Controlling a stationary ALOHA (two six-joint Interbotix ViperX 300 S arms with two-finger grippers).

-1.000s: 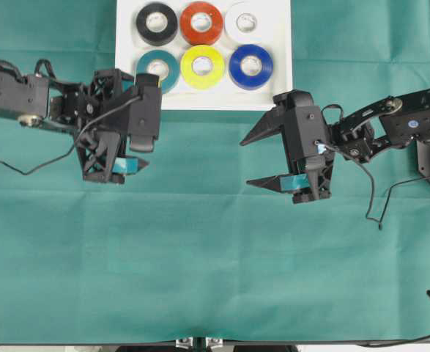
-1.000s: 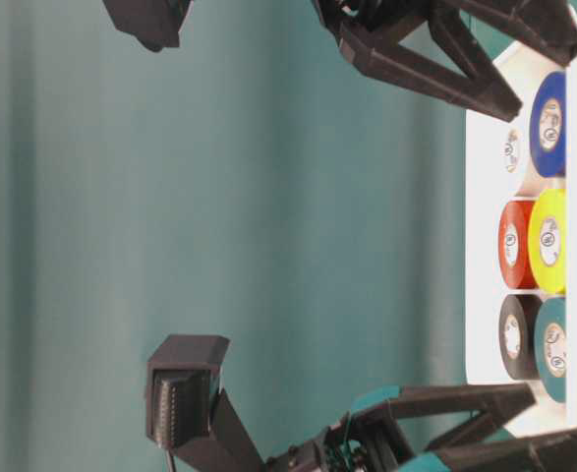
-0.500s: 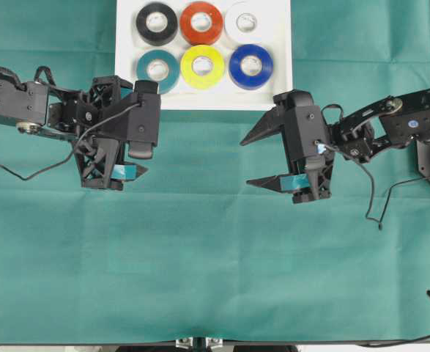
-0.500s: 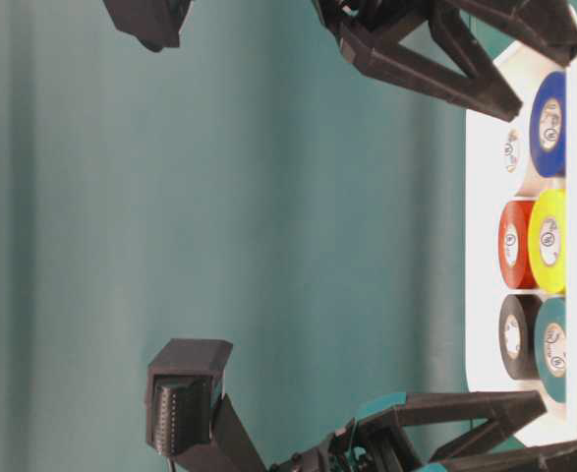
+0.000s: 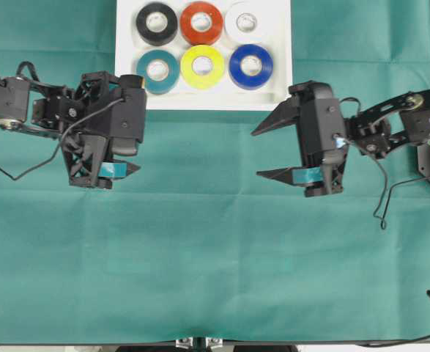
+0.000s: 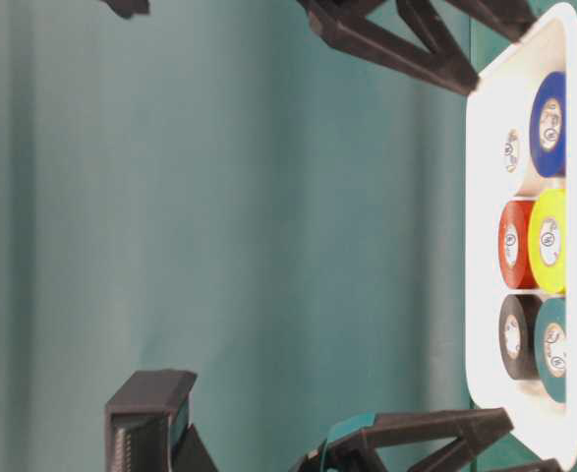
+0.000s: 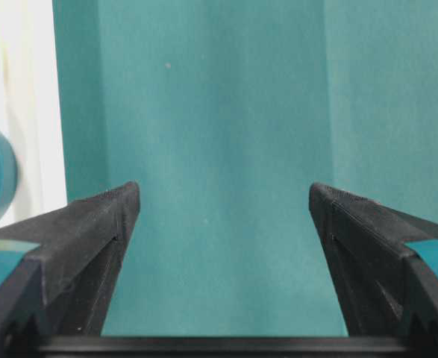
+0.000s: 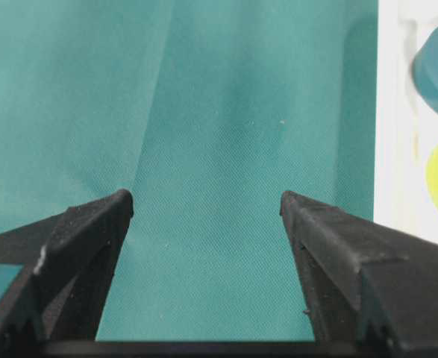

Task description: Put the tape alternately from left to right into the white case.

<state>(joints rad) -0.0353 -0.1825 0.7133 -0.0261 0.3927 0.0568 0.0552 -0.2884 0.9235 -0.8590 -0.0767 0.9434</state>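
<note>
up top all six tape rolls [image 5: 202,45] sit in the case [image 5: 277,81], and both claws, left [image 5: 127,132] and right [image 5: 273,152], have backed off wide open and empty, so looks done.

The white case [image 6: 485,246] lies on the green cloth [image 6: 268,246], holding six rolls in pairs: white [image 6: 512,149] with blue [image 6: 548,123]; red-orange [image 6: 513,245] with yellow [image 6: 549,241]; black [image 6: 514,337] with teal [image 6: 553,349]; black gripper fingers [image 6: 386,44] reach in above and below.

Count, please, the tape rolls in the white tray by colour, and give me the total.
Black roll: 1
Red-orange roll: 1
White roll: 1
Teal roll: 1
Yellow roll: 1
Blue roll: 1
Total: 6 rolls, all in the white tray.
</note>
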